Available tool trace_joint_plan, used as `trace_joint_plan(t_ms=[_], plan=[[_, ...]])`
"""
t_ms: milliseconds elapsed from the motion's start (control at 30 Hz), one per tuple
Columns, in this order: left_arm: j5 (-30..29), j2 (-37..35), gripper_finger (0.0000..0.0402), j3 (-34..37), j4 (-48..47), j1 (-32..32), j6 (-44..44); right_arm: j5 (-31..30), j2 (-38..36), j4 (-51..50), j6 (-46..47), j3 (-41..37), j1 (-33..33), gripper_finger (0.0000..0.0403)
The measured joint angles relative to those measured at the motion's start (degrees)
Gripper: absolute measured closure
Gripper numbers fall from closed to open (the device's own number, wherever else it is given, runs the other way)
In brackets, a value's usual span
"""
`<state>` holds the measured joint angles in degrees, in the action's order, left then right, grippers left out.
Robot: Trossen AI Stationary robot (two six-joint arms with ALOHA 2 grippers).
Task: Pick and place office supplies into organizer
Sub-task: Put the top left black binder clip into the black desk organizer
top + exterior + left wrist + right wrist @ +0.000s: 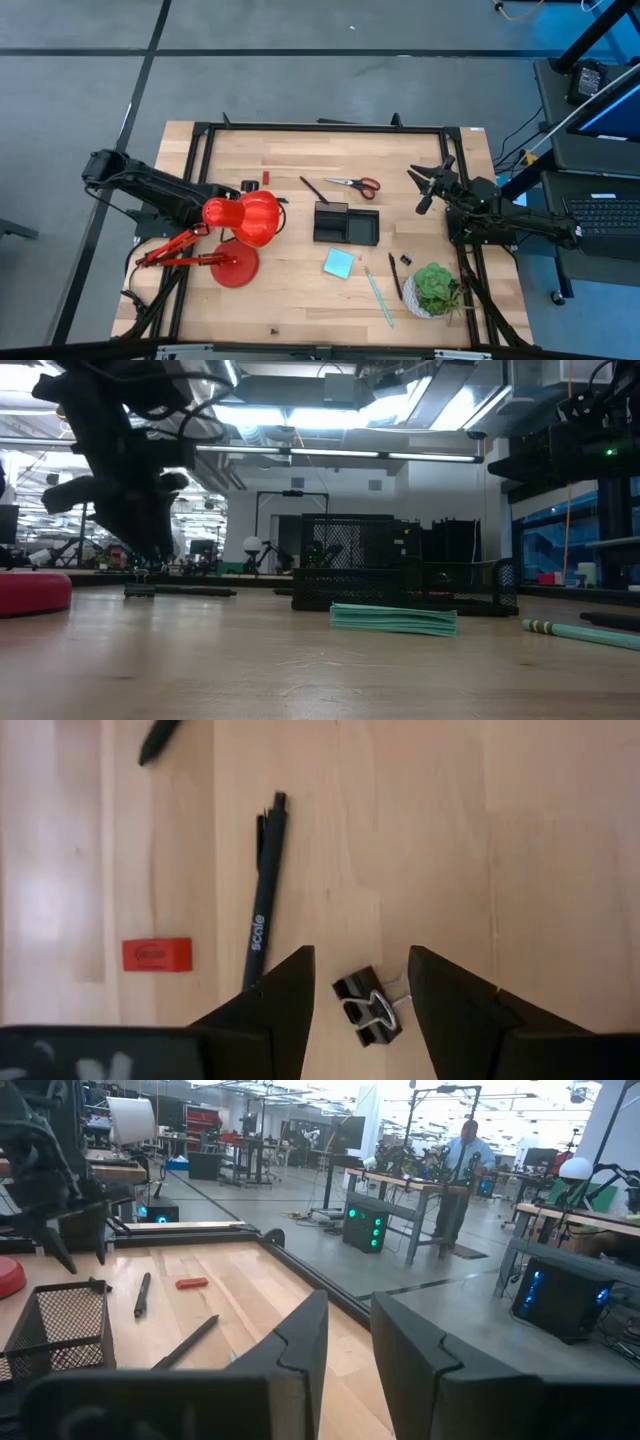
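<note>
My left gripper (360,982) is open and points steeply down over the table's left part. Its fingers stand on either side of a small black binder clip (368,1010) that lies on the wood, without touching it. Beside the clip lie a black pen (262,900) and a small red piece (157,954). In the high view the red lamp head hides the fingertips. The black mesh organizer (345,222) stands mid-table, with red-handled scissors (355,184) and a thin black pen (313,188) beyond it. A light-blue sticky-note pad (338,263) and a teal pen (378,295) lie nearer. My right gripper (428,186) waits open at the right, level.
A big red desk lamp (245,225) stands at the left, its head over my left arm's end. A green potted plant (435,288) sits at the near right, with small dark pieces (398,263) beside it. A black frame (300,127) borders the tabletop.
</note>
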<state>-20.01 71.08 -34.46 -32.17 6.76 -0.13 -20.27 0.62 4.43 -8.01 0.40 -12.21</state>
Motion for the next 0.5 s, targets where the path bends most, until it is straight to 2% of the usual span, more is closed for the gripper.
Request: trace_joint_plan(t_ms=[500], plan=[[0.0, 5.5, 0.0245, 0.0, -2.8, 0.0, -3.6, 0.0, 0.0, 0.0, -0.1, 0.0, 0.0, 0.0319]])
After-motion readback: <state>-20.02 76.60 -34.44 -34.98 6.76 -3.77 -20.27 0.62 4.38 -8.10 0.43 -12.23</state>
